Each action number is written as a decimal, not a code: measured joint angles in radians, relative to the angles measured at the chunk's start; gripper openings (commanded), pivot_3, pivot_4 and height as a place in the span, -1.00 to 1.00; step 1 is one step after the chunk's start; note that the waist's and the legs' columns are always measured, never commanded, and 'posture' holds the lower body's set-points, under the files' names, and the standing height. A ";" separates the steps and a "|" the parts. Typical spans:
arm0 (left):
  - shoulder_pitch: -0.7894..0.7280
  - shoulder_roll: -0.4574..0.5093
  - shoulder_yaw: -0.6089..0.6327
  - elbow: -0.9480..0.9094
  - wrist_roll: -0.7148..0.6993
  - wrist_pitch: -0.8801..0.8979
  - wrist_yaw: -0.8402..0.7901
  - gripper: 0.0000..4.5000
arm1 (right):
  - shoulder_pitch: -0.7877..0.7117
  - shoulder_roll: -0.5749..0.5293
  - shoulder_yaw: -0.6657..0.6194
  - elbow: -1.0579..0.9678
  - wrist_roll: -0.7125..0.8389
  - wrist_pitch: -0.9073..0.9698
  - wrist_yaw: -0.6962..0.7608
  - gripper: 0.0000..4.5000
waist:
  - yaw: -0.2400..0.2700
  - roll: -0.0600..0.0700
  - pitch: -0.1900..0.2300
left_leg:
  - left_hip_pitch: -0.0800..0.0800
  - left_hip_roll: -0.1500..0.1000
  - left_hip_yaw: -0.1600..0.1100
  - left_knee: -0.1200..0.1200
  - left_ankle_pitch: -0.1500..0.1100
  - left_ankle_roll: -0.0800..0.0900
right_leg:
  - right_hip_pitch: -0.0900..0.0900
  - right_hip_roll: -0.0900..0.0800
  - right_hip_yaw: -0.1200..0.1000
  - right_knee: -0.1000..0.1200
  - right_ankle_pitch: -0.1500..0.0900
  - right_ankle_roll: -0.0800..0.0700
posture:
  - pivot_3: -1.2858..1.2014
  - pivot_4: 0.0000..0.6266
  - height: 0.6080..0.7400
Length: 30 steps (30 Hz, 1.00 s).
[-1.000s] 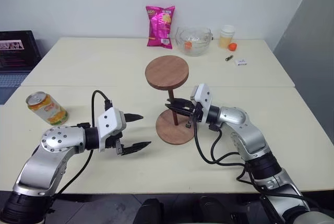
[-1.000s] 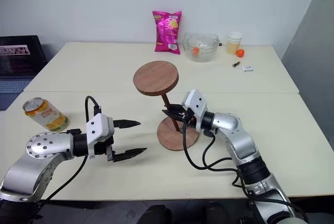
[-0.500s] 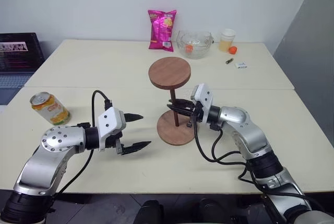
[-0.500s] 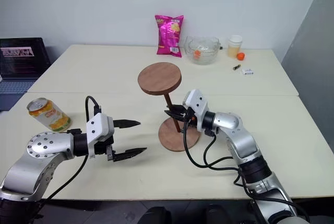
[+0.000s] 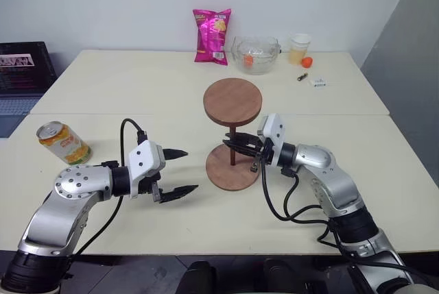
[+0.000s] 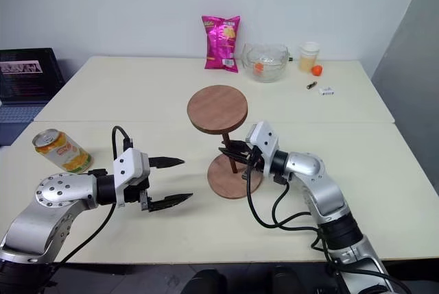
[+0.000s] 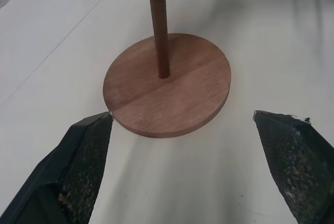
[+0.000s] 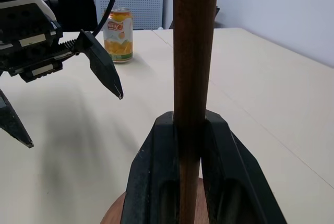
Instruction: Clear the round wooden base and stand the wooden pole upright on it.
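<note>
The round wooden base point(image 5: 221, 175) lies flat on the table between my two arms. Planted at its centre, the wooden pole point(image 5: 232, 149) stands upright with its fixed disc point(image 5: 232, 102) on top. From the right, my right gripper point(image 5: 234, 145) is shut on the pole's lower part; in the right wrist view the pole point(image 8: 194, 51) runs up between the black fingers point(image 8: 156, 172), which press both its sides. To the left of the base my left gripper point(image 5: 191, 169) is open and empty, its fingers point(image 7: 83, 156) spread wide toward the base point(image 7: 182, 98).
A yellow can point(image 5: 63, 142) stands at the left. A pink chip bag point(image 5: 211, 35), a glass bowl point(image 5: 255, 55), a cup point(image 5: 299, 49) and small items point(image 5: 315, 82) sit along the far side. An open laptop point(image 5: 24, 64) is off the table's left corner.
The pole leaned left a second ago and now stands nearly vertical, its top disc further right. The view shifted slightly. My left arm has kept still.
</note>
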<state>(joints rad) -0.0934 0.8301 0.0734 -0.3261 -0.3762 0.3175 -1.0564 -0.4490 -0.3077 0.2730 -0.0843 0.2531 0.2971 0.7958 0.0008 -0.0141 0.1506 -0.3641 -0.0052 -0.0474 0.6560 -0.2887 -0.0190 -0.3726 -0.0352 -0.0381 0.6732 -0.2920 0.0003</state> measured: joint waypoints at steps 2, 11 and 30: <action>0.000 0.000 0.000 0.000 0.000 0.001 0.000 1.00 | 0.050 -0.001 0.003 0.028 -0.005 0.018 -0.005 -0.21 | 0.000 -0.001 0.012 | -0.003 0.000 0.000 -0.001 0.000 0.000 | -0.004 0.000 0.000 0.001 0.002 -0.004 | 0.03 -0.52 1.00; -0.026 0.000 -0.008 0.000 0.001 0.007 0.001 1.00 | 0.059 -0.003 0.002 -0.002 0.003 0.046 0.010 0.78 | -0.006 -0.001 0.016 | -0.017 0.000 0.001 0.003 0.000 0.000 | -0.017 0.001 0.000 0.004 0.003 -0.004 | 0.03 -0.52 1.00; -0.044 0.031 0.047 -0.068 -0.053 0.118 0.039 1.00 | 0.060 -0.127 -0.066 -0.073 0.009 0.081 0.047 0.98 | -0.005 -0.005 0.025 | -0.017 0.000 0.000 0.004 0.000 0.000 | -0.016 0.001 0.000 0.005 0.003 -0.004 | 0.03 -0.52 1.00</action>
<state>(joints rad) -0.1374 0.8606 0.1205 -0.3943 -0.4297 0.4353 -1.0177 -0.3892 -0.4350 0.2073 -0.1575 0.2621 0.3781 0.8426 -0.0037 -0.0195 0.1755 -0.3812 -0.0052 -0.0471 0.6603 -0.2884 -0.0193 -0.3890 -0.0346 -0.0384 0.6778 -0.2895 -0.0040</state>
